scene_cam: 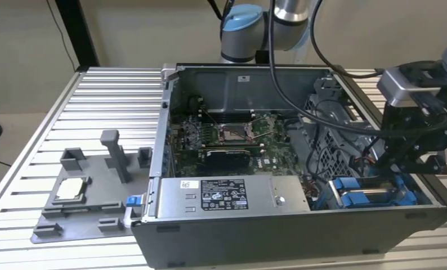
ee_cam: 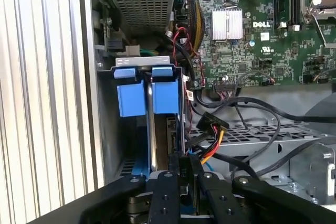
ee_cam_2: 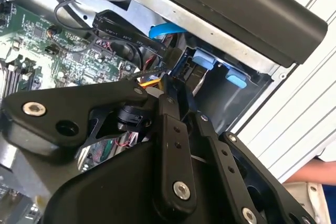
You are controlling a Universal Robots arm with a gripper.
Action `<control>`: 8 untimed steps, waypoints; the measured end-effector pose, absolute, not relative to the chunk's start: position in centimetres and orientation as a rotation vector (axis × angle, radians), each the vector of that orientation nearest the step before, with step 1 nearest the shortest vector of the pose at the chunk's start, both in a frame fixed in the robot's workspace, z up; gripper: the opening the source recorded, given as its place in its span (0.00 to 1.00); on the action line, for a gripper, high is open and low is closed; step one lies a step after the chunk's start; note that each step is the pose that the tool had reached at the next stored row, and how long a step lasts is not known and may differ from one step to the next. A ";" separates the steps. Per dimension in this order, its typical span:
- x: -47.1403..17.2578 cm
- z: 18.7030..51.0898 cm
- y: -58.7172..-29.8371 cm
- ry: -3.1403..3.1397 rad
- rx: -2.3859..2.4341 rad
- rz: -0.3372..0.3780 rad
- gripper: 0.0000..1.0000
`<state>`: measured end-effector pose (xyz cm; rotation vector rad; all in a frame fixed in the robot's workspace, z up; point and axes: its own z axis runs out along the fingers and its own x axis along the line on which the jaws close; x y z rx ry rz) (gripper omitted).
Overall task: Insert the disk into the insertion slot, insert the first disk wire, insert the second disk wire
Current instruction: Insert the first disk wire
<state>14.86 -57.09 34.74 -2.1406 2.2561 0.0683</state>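
— Where is the disk point(ee_cam: 164, 97) found?
— It is seated in the insertion slot point(ee_cam: 111, 140).
— And the gripper point(ee_cam: 187, 158)?
— Its fingers are pressed together just beside the disk; anything gripped cannot be told.

Just ahead of the matte black fingers point(ee_cam: 169, 195), two bright blue carrier frames point(ee_cam: 165, 97) are standing out against the dull grey insertion slot point(ee_cam: 111, 129), and the disk point(ee_cam: 153, 135) is showing a thin silver edge between them. Beside the fingertips a wire bundle point(ee_cam: 216, 148) is glowing orange, yellow and red among black cables point(ee_cam: 252, 106). Farther beyond the fingers the motherboard point(ee_cam: 252, 40) is showing green speckled with small silver parts, while the table point(ee_cam: 42, 77) is running in pale silver-grey ribs.
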 end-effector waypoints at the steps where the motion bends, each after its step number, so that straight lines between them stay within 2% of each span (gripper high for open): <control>1: 14.9 34.7 -57.1 2.252 -2.145 0.068 0.00; 8: 14.9 34.5 -57.2 2.252 -2.145 0.068 0.00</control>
